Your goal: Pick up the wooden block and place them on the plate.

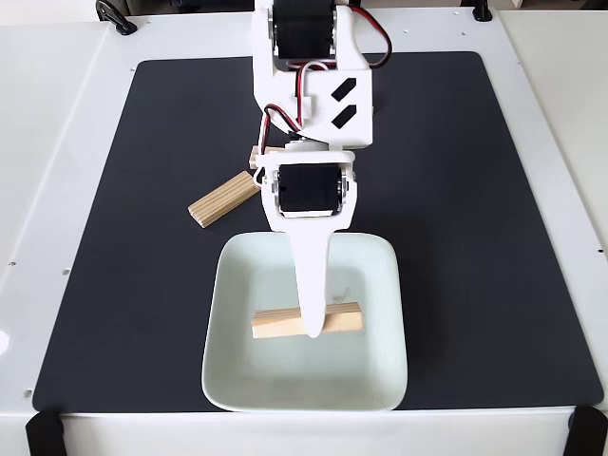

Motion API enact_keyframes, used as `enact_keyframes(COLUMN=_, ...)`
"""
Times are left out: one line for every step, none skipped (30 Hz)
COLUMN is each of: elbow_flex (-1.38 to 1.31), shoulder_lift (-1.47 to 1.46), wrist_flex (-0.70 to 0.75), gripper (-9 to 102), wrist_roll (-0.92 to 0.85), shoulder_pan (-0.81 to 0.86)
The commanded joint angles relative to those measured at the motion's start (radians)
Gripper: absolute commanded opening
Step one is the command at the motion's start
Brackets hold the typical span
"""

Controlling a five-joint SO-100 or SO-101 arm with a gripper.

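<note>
Fixed view from above and in front of the counter. The white two-finger tool (312, 328) of the arm reaches down the centre of the frame, its tapered finger ending over the lower middle, inside the pale mint-white squarish plate (366, 380) with rounded corners and a raised rim. Directly at that tip is a small rectangular light-tan wooden block (337, 318), its long axis running left to right across the plate, at right angles to the finger that crosses it. The finger hides the block's middle, so whether the tool is clenched on the block or has released it cannot be told from this angle.

A second light-tan wooden block (223, 199) lies on the black mat (475, 237) at left of centre, above the plate's upper left corner and just left of the tool's black motor housing. Its long axis runs diagonally, from lower left to upper right. The end of a third wooden piece (255, 156) peeps out beside the arm just above it.

Judged from this layout, one block is at the tool tip, within the plate's outline, and the diagonal one is the nearest remaining. It lies up and to the left of the tool tip, so the tool would need to release the first block if it is holding it, lift, draw back toward the upper left, and turn its jaws to straddle the slanted short sides.
</note>
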Motion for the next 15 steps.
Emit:
enact_keyframes(elbow_flex=-0.041, shoulder_lift=0.014, wrist_flex=-0.012, gripper=-1, wrist_roll=0.018, shoulder_pan=0.018)
enact_keyframes(elbow_flex=-0.04, shoulder_lift=0.014, wrist_flex=-0.012, gripper=-1, wrist_roll=0.034, shoulder_pan=0.021)
enact_keyframes(elbow_flex=-0.04, shoulder_lift=0.014, wrist_flex=-0.012, gripper=-1, wrist_roll=0.04, shoulder_pan=0.021)
enact_keyframes(elbow_flex=-0.04, shoulder_lift=0.014, wrist_flex=-0.012, gripper=-1, wrist_roll=0.043, shoulder_pan=0.021)
enact_keyframes(elbow_flex=-0.04, shoulder_lift=0.014, wrist_flex=-0.011, gripper=-1, wrist_roll=0.041, shoulder_pan=0.021)
enact_keyframes(elbow_flex=-0.038, shoulder_lift=0.014, wrist_flex=-0.009, gripper=-1, wrist_roll=0.041, shoulder_pan=0.021)
enact_keyframes(elbow_flex=-0.038, shoulder_lift=0.014, wrist_flex=-0.008, gripper=-1, wrist_roll=0.041, shoulder_pan=0.021)
enact_keyframes(elbow_flex=-0.037, shoulder_lift=0.014, wrist_flex=-0.008, gripper=-1, wrist_roll=0.041, shoulder_pan=0.021)
enact_keyframes(elbow_flex=-0.037, shoulder_lift=0.014, wrist_flex=-0.006, gripper=-1, wrist_roll=0.04, shoulder_pan=0.023)
enact_keyframes(elbow_flex=-0.037, shoulder_lift=0.014, wrist_flex=-0.006, gripper=-1, wrist_roll=0.04, shoulder_pan=0.028)
enact_keyframes(elbow_flex=-0.035, shoulder_lift=0.014, wrist_flex=-0.006, gripper=-1, wrist_roll=0.04, shoulder_pan=0.031)
enact_keyframes(elbow_flex=-0.035, shoulder_lift=0.014, wrist_flex=-0.006, gripper=-1, wrist_roll=0.038, shoulder_pan=0.031)
enact_keyframes(elbow_flex=-0.035, shoulder_lift=0.014, wrist_flex=-0.009, gripper=-1, wrist_roll=0.038, shoulder_pan=0.032)
enact_keyframes(elbow_flex=-0.037, shoulder_lift=0.014, wrist_flex=-0.009, gripper=-1, wrist_roll=0.038, shoulder_pan=0.032)
enact_keyframes(elbow_flex=-0.038, shoulder_lift=0.014, wrist_flex=-0.009, gripper=-1, wrist_roll=0.038, shoulder_pan=0.032)
